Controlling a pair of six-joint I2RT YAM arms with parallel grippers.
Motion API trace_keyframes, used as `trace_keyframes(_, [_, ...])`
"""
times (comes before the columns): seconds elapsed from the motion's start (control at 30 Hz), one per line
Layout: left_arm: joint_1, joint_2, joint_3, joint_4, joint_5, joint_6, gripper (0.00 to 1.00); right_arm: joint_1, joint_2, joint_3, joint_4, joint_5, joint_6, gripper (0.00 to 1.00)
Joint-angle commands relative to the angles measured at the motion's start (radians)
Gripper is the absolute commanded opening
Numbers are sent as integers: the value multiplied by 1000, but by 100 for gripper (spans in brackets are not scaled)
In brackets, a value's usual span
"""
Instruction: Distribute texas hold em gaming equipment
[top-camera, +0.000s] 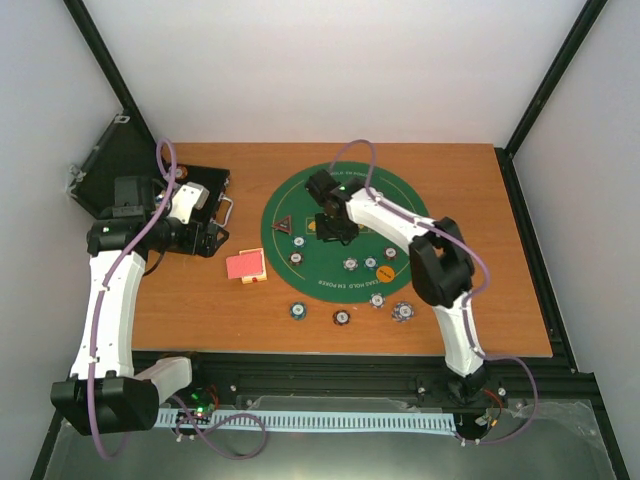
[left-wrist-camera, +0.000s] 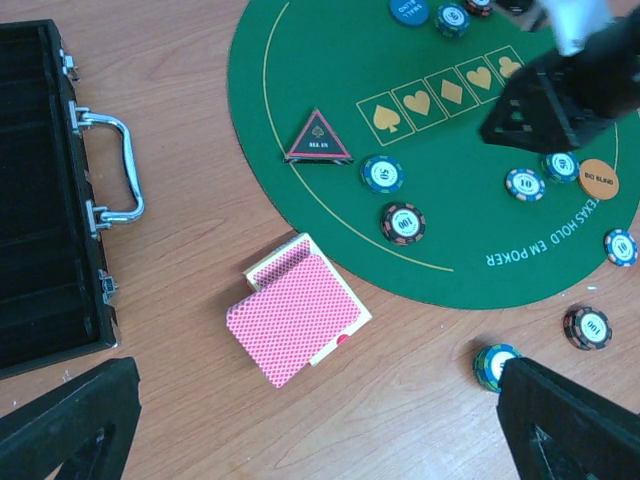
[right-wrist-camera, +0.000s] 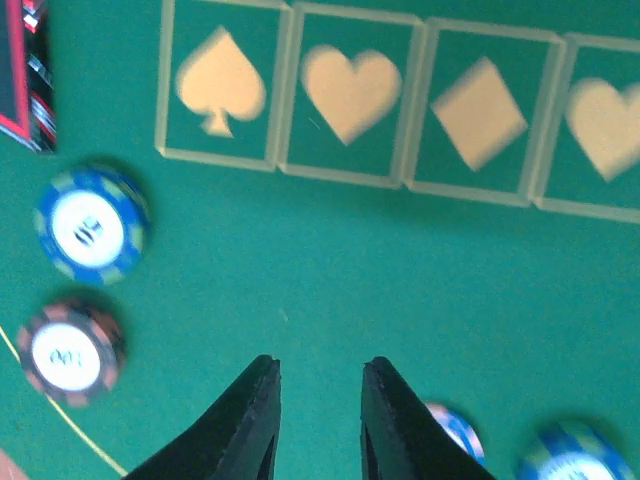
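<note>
Beside the green mat (left-wrist-camera: 330, 60), the red-backed cards (left-wrist-camera: 297, 318) lie long axis left-right; left gripper (left-wrist-camera: 317, 368) gapes wide, right gripper (right-wrist-camera: 320, 368) narrowly parted, empty.

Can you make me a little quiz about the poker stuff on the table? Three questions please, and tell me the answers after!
1. True or false: the red-backed cards lie on the green mat.
2. What shape is the ALL IN marker? A) round B) triangle C) square
3. Fill in: the fingers hovering over the mat belong to the ___ arm.

Key: 1) False, they lie on the wooden table beside the mat. 2) B. 3) right.
</note>
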Motion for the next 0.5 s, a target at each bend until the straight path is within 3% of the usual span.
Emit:
trace_keyframes(0.0, [5,7,20,-2,1,18,100,15,158,219,-59,-25,-51,24])
trace_keyframes(0.23, [5,10,23,-2,-3,24,100,13,369,523,-147,-41,-71,24])
trace_keyframes(0.3, [5,9,22,-3,-7,29,100,14,351,505,-143,-34,-70,29])
trace_keyframes(0.37, [5,9,17,3,-5,32,100,15,289,391,-112,-12,-67,41])
trace_keyframes(0.47, [5,13,11,7,2,34,100,15,162,224,-58,6,-63,51])
